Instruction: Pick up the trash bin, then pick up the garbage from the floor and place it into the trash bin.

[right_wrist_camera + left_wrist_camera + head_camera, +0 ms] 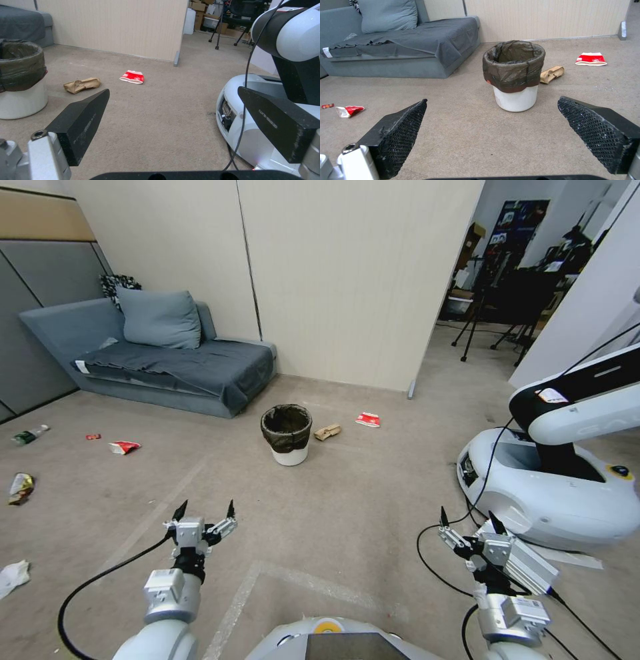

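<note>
So the trash bin (287, 435) is sitting on the carpet at about 12 o'clock from the robot, well out of reach of both arms. Both grippers hang low in front of the base, holding nothing: left gripper (204, 511) at roughly 11 o'clock with its jaws spread wide, right gripper (467, 520) at about 1 o'clock, jaws also spread.

What I'd worry about: that bin looks light, with a loose bag folded over the rim. Come in off-centre and a finger probably shoves or tips it rather than gripping it, or snags only the bag. The crumpled brown paper (327, 431) lies just beside the bin at its 3 o'clock, so a sloppy approach from that side could push it around. A red-and-white carton (368, 420) sits a bit further out the same way.

The bigger hazard is the other white robot base (547, 493) at 2 o'clock, close to the right arm, with black cables (433, 560) trailing on the floor near that gripper. Swinging right or driving that way risks a bump or a tangle.

Room-wise, the straight lane to the bin looks open. The sofa (167, 357) closes off 10 to 11 o'clock behind it, and the wall panel (353, 280) sits right behind the bin. More litter is scattered at 9 o'clock: a carton (124, 447), a bottle (29, 435), a wrapper (20, 488) and a tissue (13, 575).
</note>
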{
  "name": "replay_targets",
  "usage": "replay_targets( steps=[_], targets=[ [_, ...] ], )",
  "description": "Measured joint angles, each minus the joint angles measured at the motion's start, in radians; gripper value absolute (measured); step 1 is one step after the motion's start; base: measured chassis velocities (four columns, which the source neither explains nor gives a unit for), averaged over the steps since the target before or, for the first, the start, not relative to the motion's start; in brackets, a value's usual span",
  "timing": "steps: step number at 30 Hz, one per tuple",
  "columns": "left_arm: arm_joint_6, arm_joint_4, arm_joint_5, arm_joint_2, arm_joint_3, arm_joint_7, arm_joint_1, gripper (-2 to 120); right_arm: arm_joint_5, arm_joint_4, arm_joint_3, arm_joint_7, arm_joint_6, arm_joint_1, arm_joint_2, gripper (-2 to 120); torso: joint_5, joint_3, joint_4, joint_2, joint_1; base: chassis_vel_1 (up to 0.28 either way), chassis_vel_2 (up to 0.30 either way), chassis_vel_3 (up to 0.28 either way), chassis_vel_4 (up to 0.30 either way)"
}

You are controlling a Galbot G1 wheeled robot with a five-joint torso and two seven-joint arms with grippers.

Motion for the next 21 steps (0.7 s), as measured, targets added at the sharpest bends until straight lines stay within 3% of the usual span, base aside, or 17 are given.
replay_targets(
  steps=[21],
  targets=[
    [-0.034,-0.002,0.038,-0.008,-0.009,0.007,0.007,100,-0.020,0.000,-0.010,-0.003,-0.015,-0.002,-0.001,100,0.0000,0.000,-0.0001,0.000,0.000,0.000,0.000,0.000,0.000]
  ],
)
